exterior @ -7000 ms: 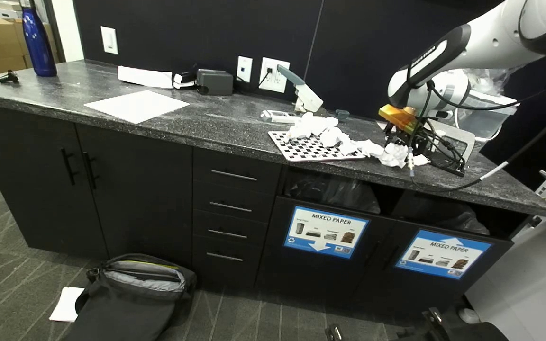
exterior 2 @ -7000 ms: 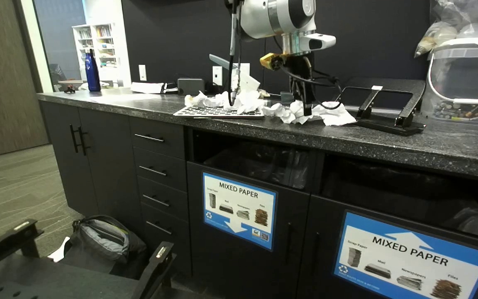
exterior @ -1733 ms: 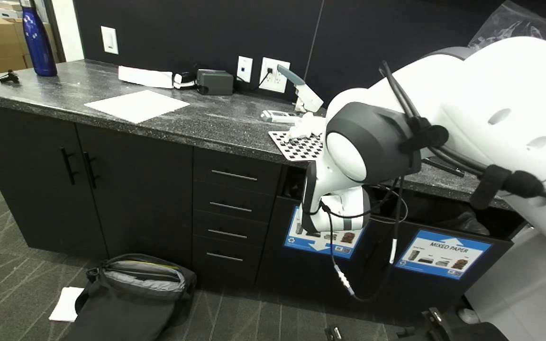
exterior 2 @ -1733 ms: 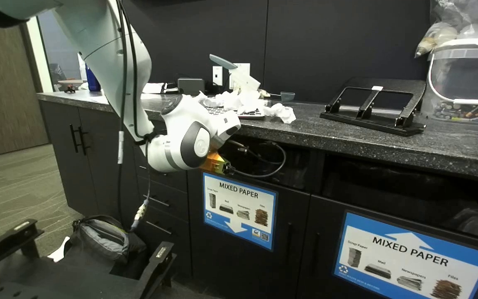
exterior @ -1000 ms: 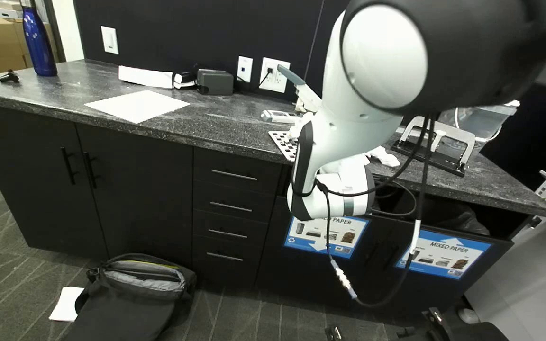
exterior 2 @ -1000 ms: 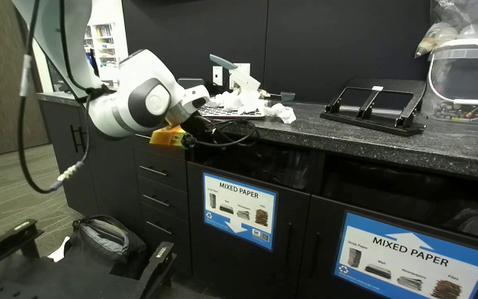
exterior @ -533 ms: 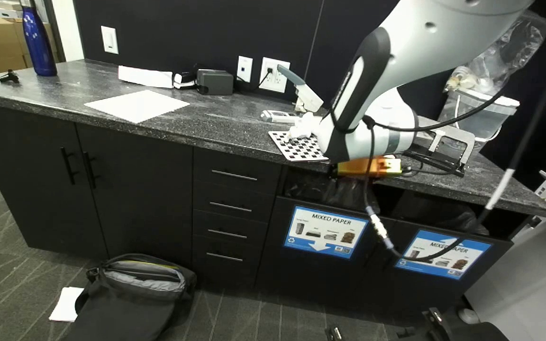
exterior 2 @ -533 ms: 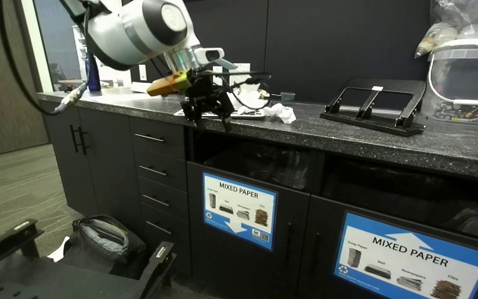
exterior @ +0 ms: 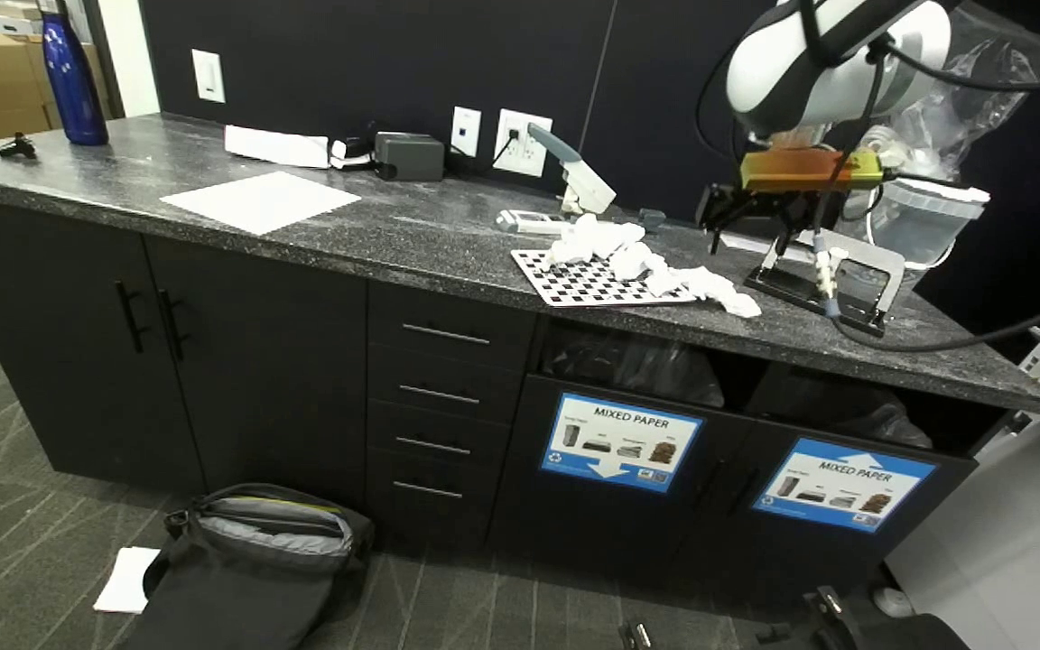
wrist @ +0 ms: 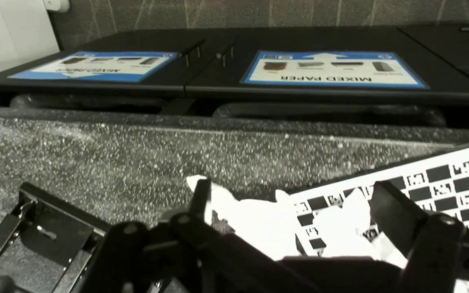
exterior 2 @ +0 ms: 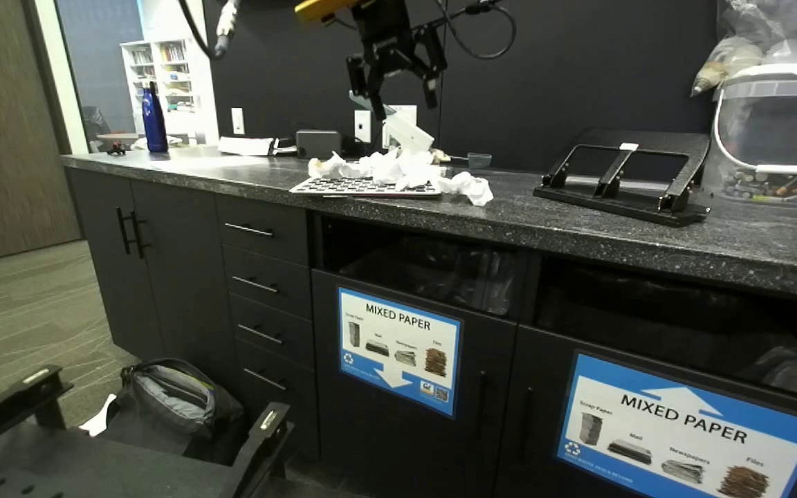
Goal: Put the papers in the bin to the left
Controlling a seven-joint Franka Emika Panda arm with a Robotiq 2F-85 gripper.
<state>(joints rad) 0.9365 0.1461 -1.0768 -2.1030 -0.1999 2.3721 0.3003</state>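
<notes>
Overhead, the gripper (exterior 2: 405, 106) hangs with its jaws spread wide, while the crumpled papers (exterior 2: 402, 166) lie lower on the countertop (exterior: 430, 235).
Two labels (exterior 2: 398, 349) are headed "MIXED PAPER": on the left bin (exterior 2: 398, 436), as both exterior views show it, a white arrow (exterior 2: 393, 377) points down; on the right bin (exterior: 782, 560), up. Below each heading run four captions, legible on the right as "Scrap Paper", "Mail", "Newspapers" and "Files"; the finest print cannot be read. Bright white and sharply creased, the papers form a ragged, overlapping row whose wads cannot be counted with certainty. Many lie on one black-and-white checkered board (exterior: 574, 284); others sit past its edge, near the countertop's front. Four drawers (exterior: 446, 415) are stacked beside the left bin; one blue bottle (exterior: 73, 86) stands upright farther along.
</notes>
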